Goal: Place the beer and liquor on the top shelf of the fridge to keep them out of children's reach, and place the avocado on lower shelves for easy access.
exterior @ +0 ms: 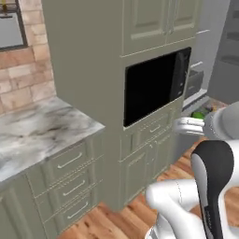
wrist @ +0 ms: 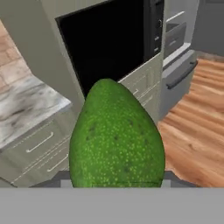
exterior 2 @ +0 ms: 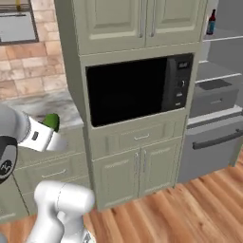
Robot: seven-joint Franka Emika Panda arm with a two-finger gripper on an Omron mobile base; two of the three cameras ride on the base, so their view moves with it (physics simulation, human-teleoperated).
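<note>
My gripper (wrist: 116,183) is shut on the avocado (wrist: 116,138), a green, dark-spotted fruit that hides most of the fingers in the hand view. From the base, the avocado (exterior: 198,114) (exterior 2: 51,121) peeks out at the white hand in front of the tall cabinet. The fridge (exterior 2: 223,61) stands open to the right of that cabinet, away from the gripper. A dark bottle (exterior 2: 211,21) with a blue label stands on the top shelf (exterior 2: 225,37); whether it is the beer or the liquor I cannot tell. A lower shelf (exterior 2: 217,78) runs below it.
A black microwave (exterior 2: 137,90) (exterior: 156,84) sits built into the tall cabinet straight ahead. A marble counter (exterior: 42,130) with drawers lies to the left. The fridge's dark grey drawer box (exterior 2: 213,97) sits under the lower shelf. Wooden floor (exterior 2: 190,204) stretches toward the fridge.
</note>
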